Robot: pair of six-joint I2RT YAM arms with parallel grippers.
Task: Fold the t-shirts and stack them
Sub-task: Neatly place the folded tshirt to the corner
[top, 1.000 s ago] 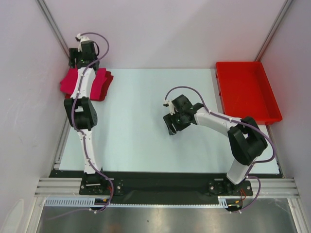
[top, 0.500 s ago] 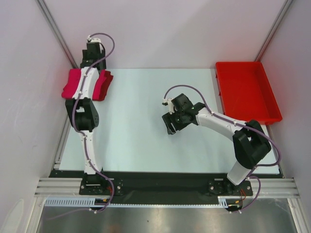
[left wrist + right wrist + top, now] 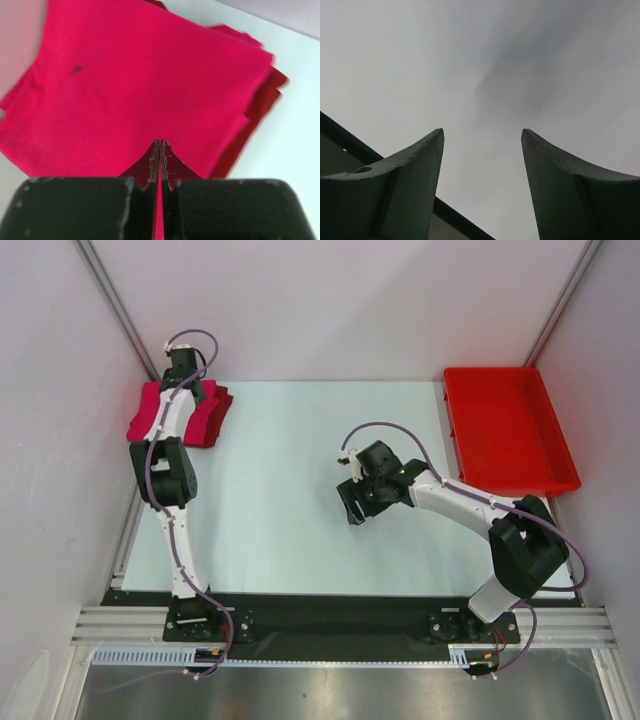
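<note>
The rigid bright red plastic tray (image 3: 508,428) sits at the far right edge of the pale table (image 3: 290,480). Well apart from the tray, straight across the table to its left, lie the two t-shirts, folded and stacked. The bright magenta-pink cloth t-shirt (image 3: 125,75) is on top. The darker crimson red cloth t-shirt (image 3: 265,92) is beneath it, showing only as a strip along the stack's side that faces the tray.

The left gripper (image 3: 160,142) is above this stack, on the far side of the table from the tray. Its two black fingers (image 3: 150,165) are pressed together, with no cloth caught between them and the top shirt lying flat below their tips, so it is not holding a shirt.

The right gripper (image 3: 482,131) hangs over bare table between the tray and the stack, nearer to the tray and closer to the arm bases than the tray is. Its dark fingers stand wide apart, with nothing between them and only plain grey surface behind
</note>
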